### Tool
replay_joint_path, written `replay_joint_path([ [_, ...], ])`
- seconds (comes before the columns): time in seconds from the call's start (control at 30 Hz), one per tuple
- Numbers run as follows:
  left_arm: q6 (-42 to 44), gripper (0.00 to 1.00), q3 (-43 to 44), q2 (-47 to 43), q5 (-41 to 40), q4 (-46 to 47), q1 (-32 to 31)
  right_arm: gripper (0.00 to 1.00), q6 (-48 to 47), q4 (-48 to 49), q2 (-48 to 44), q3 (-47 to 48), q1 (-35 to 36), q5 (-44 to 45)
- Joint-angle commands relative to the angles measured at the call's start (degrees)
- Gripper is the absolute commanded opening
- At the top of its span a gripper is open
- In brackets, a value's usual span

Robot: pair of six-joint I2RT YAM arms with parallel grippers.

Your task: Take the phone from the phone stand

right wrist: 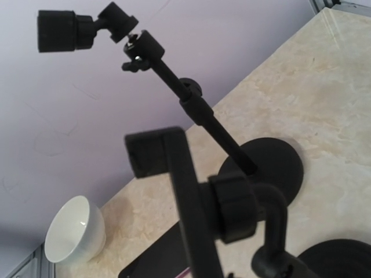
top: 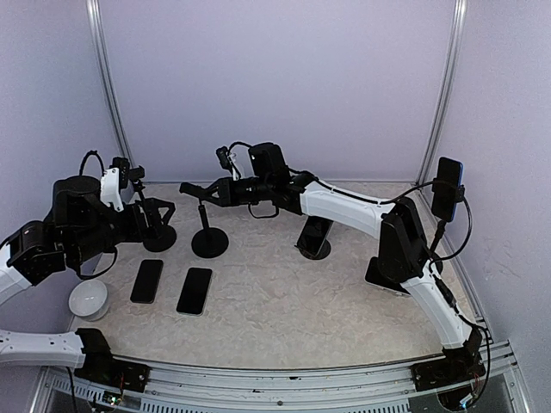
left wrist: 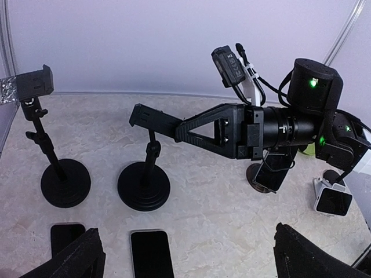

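Observation:
A black phone point(top: 314, 234) leans in a low stand at the table's middle; it also shows in the left wrist view point(left wrist: 272, 174). Another phone point(top: 448, 188) is clamped high on a stand at the right wall. Two empty black stands point(top: 209, 239) point(top: 159, 237) rise at the left. Two phones point(top: 195, 290) point(top: 146, 280) lie flat in front of them. My right gripper point(top: 191, 189) reaches to the clamp point(left wrist: 148, 119) of the nearer empty stand; its jaws are hidden. My left gripper point(left wrist: 185, 246) is open wide and empty beside the other empty stand.
A white bowl point(top: 89, 299) sits at the front left, also in the right wrist view point(right wrist: 75, 234). A small white holder point(left wrist: 333, 200) stands at the right. Purple walls close the back and sides. Cables hang from the right arm.

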Motion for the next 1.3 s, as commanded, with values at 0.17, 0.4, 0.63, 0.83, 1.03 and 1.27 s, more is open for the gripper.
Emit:
replay_joint_path([
  [0.17,1.6,0.99,1.1,1.0,-0.2,-0.1,0.1,0.29,0.9,2.8,0.5,1.5,1.0,-1.6],
  [0.4,2.0,0.99,1.2,2.4,0.9,0.5,0.0,0.58,0.1,2.3,-2.1,0.4,0.9,-1.3],
  [0.63,3.1,0.99,1.6,3.3,1.7,2.6,-0.2,0.74,1.3,4.4,-6.8,-5.6,-0.4,-2.6],
  [0.83,3.8,0.99,2.5,5.1,1.2,4.0,-1.5,0.86,-0.1,5.6,-12.7,-11.0,-1.2,-2.3],
  [1.03,5.2,0.99,4.3,8.3,1.3,6.1,-2.9,0.87,-0.3,5.9,-20.5,-19.8,-2.5,-1.7],
  [1.27,7.2,0.99,9.1,17.0,2.4,6.7,-6.1,0.88,0.1,9.3,-33.1,-36.5,-5.6,-0.4],
])
